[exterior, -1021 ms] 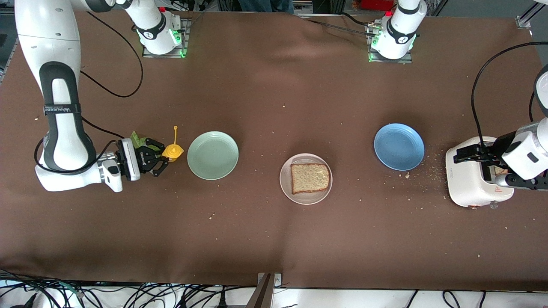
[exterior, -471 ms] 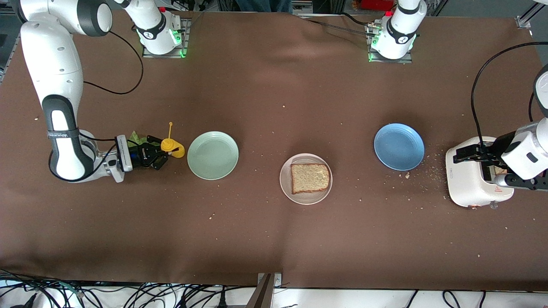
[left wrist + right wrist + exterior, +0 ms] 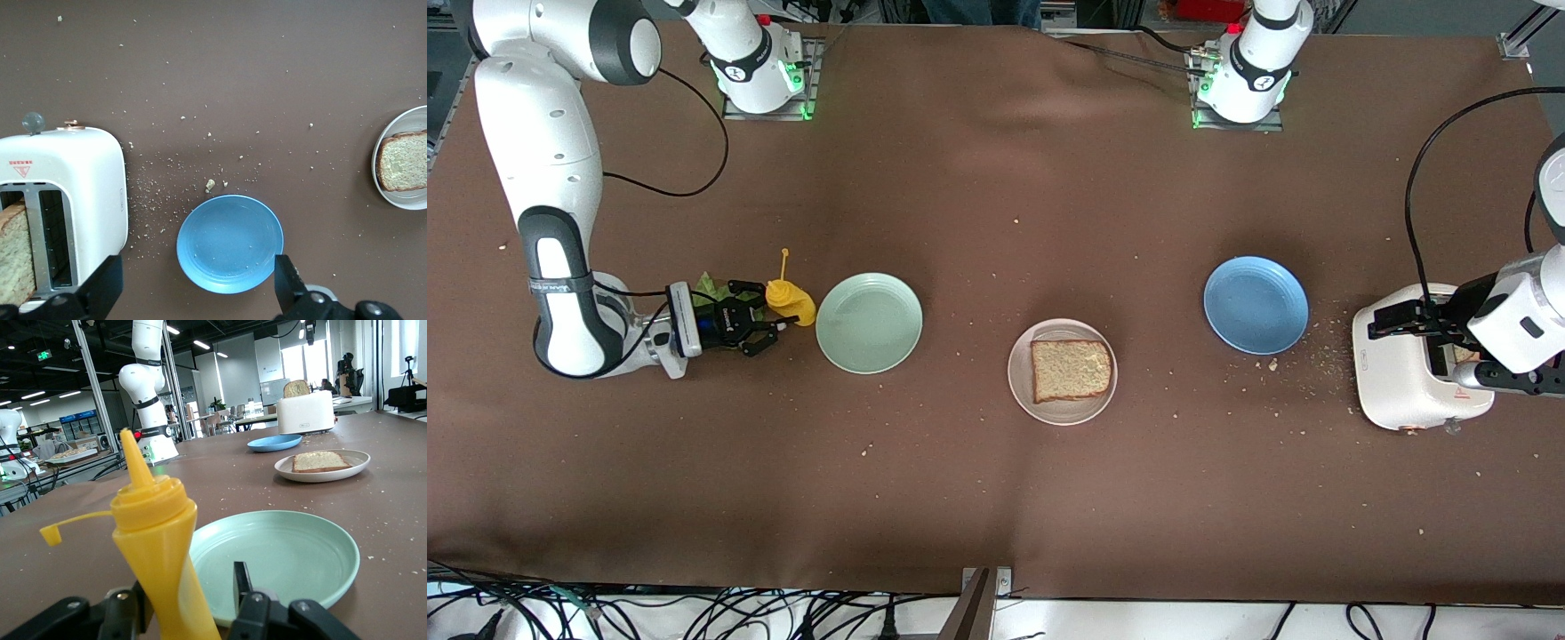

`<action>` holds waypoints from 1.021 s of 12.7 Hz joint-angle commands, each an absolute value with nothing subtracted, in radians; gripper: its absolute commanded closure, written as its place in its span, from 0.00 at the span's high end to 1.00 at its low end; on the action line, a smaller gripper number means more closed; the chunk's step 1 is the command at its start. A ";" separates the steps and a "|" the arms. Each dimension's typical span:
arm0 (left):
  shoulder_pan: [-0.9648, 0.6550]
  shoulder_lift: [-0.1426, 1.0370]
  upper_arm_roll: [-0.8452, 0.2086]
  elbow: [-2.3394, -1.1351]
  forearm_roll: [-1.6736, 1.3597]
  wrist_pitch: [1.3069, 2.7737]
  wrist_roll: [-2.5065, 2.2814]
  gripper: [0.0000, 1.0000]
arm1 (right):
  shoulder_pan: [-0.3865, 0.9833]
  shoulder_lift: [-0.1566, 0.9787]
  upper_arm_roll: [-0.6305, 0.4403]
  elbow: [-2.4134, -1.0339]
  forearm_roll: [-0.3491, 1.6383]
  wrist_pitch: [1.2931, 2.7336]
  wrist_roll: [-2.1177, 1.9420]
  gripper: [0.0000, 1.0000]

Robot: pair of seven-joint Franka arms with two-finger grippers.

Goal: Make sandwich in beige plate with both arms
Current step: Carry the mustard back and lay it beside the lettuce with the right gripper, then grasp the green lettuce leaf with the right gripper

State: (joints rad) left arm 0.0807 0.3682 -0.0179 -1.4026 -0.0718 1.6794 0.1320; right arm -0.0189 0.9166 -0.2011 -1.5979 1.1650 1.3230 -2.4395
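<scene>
A toasted bread slice (image 3: 1072,369) lies on the beige plate (image 3: 1063,416), midway along the table. The yellow squeeze bottle (image 3: 789,300) stands upright beside the mint-green plate (image 3: 869,322). My right gripper (image 3: 767,316) is low at the bottle, open, with one finger (image 3: 241,583) clear of it. Green lettuce (image 3: 711,286) lies by that gripper. Another slice (image 3: 1463,354) stands in the white toaster (image 3: 1405,378). My left gripper (image 3: 1376,324) waits open over the toaster, holding nothing. The right wrist view shows the bottle (image 3: 157,540) between the right gripper (image 3: 183,593) fingers.
A blue plate (image 3: 1256,305) sits between the beige plate and the toaster, with crumbs scattered round it. In the left wrist view the left gripper (image 3: 197,293) hangs above the blue plate (image 3: 230,243) and the toaster (image 3: 67,200). A black cable runs to the left gripper.
The right gripper set the yellow bottle upright on the table and its jaws parted from it. The left arm has not moved.
</scene>
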 commanded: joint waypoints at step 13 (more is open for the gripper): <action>0.075 0.364 -0.020 -1.404 -0.034 1.677 0.118 1.00 | 0.096 0.595 -0.295 -1.545 0.449 1.694 -1.351 0.99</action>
